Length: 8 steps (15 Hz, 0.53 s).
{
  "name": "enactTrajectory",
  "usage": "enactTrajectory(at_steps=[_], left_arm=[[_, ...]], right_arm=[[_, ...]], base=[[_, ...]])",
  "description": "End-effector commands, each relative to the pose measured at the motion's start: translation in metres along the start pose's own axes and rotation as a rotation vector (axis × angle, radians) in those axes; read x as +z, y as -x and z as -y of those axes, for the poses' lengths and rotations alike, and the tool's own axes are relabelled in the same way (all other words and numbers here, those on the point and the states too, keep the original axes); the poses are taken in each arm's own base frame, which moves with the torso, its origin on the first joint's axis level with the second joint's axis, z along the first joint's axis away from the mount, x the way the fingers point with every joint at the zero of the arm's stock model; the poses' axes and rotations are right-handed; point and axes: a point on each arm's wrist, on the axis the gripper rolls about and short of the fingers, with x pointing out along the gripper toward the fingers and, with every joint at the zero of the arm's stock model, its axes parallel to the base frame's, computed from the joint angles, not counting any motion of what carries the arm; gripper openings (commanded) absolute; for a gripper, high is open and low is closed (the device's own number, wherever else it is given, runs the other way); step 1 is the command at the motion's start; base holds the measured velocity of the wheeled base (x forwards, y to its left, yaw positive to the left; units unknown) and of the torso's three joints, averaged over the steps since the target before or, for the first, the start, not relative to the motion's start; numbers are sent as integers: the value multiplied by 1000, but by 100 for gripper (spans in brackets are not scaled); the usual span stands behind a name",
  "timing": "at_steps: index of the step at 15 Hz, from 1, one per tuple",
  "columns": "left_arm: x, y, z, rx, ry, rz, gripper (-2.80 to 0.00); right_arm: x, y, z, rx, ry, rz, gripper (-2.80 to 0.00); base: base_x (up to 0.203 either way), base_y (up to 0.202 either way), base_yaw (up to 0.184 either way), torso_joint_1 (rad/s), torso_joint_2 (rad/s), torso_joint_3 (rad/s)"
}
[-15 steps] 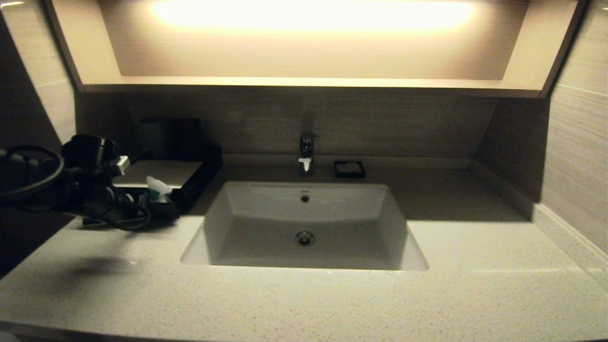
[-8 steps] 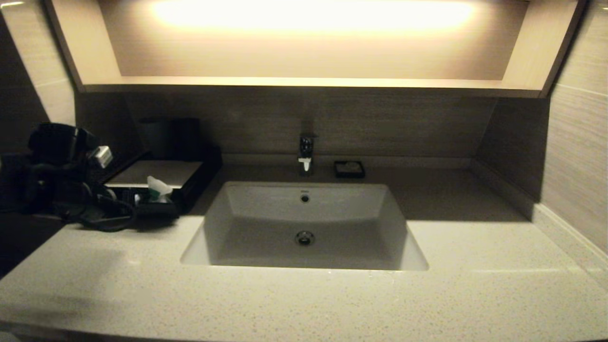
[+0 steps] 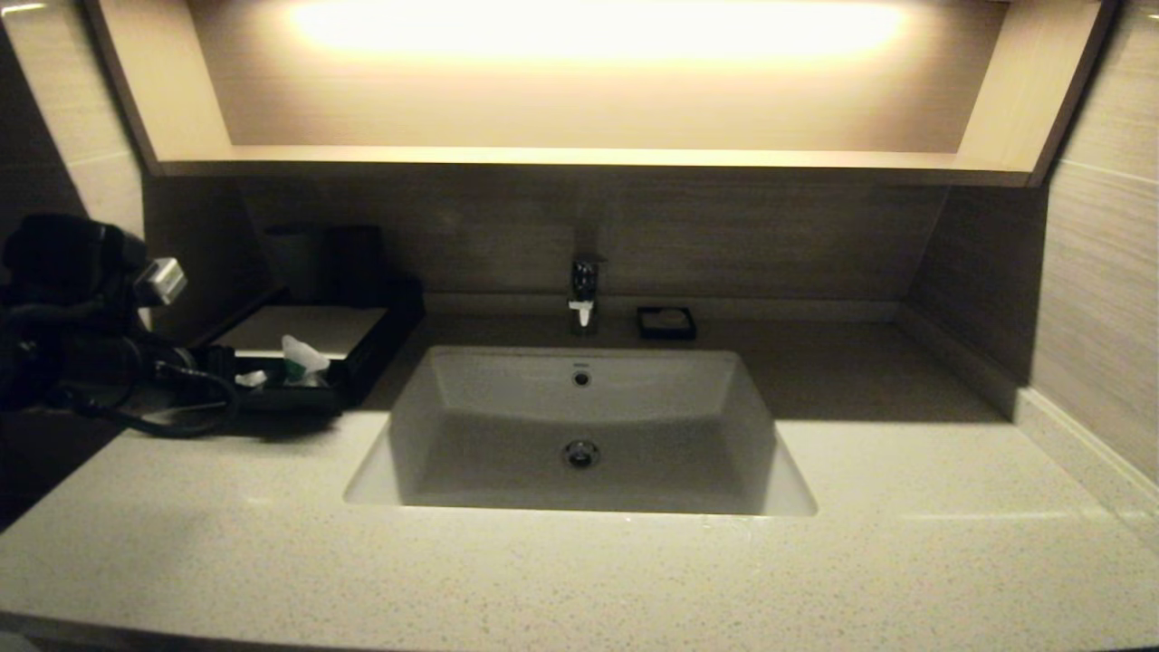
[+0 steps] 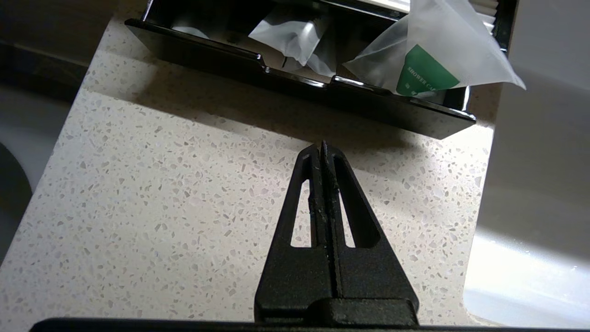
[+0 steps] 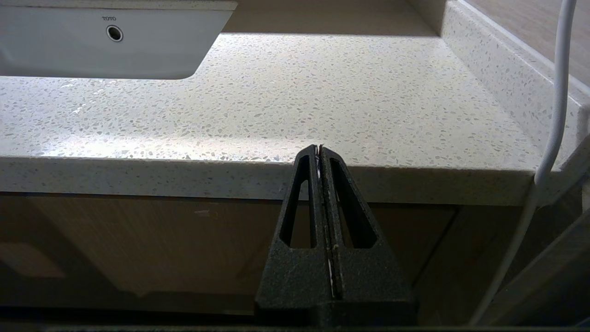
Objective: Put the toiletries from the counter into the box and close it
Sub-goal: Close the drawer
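The toiletries, clear-plastic packets with green labels, lie in the pulled-out front drawer of the low black rectangular box (image 3: 362, 349) with a pale flat top, at the middle left of the head view. The larger clear packet with a green label (image 4: 431, 60) leans up over the drawer's front edge at the upper right of the left wrist view, and in the head view it pokes up as a pale tuft (image 3: 303, 355). A second crumpled clear packet (image 4: 295, 39) sits lower in the drawer, near the top centre of the left wrist view. The drawer stands open, its glossy black front wall (image 4: 295, 87) resting on the pale speckled stone table (image 3: 579, 580).

The left end effector (image 4: 322, 146) hangs above the bare speckled table just in front of the drawer wall, apart from it, its two black fingers pressed together with nothing between them. In the head view the left arm's dark bulk (image 3: 72, 308) fills the far left edge.

The right end effector (image 5: 319, 148) sits above and in front of the table's front edge, fingers pressed together and empty.

The sunken white rectangular basin (image 3: 579, 426) is at the frame centre, a chrome tap (image 3: 584, 294) behind it, a tiny black square dish (image 3: 666, 322) to the tap's right
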Motion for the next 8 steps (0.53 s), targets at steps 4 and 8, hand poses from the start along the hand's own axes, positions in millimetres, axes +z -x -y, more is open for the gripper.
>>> enactTrajectory(at_steps=[4,8], left_arm=[[-3,-14,1,0,-7,-36,-280],[1,-25,0,7,-29,-10,-280]], right_arm=[[0,0,0,1,0,-2,-280],[0,0,0,1,0,-2,-280]], base=[[0,0,0,0,0,0],[0,0,0,0,0,0]])
